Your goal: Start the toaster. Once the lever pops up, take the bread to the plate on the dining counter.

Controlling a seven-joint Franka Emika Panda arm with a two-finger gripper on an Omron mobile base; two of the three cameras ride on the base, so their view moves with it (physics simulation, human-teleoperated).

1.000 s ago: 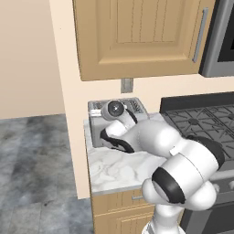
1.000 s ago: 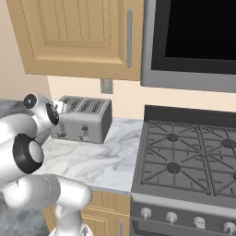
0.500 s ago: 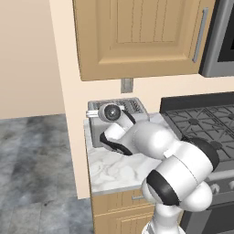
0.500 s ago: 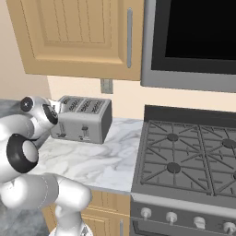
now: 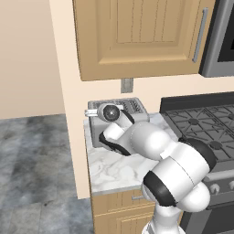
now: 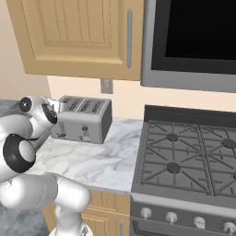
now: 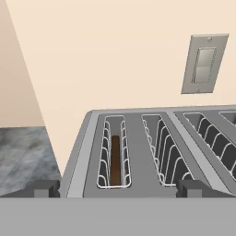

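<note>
The gripper (image 7: 118, 189) is hanging spread wide over the toaster (image 7: 152, 152), framing the bread (image 7: 115, 159) sunk in its eleven-o'clock slot, presumably lining up for the bread.

toaster (image 6: 83, 120): boxy grey metal body, four slots on top lined with white wire guides, front face carrying two slider levers and two small knobs. stands upright at the back left of a white-grey veined marble tabletop (image 6: 97, 159), its rear close to the wall, beside the wall end at the tabletop's left edge.

bread (image 7: 115, 159): thin dark brown slice, standing on edge inside the toaster's leftmost slot as seen in the hand view, sunk between the wire guides with its top edge below the slot's rim. the neighbouring slots show wire guides alone.
</note>
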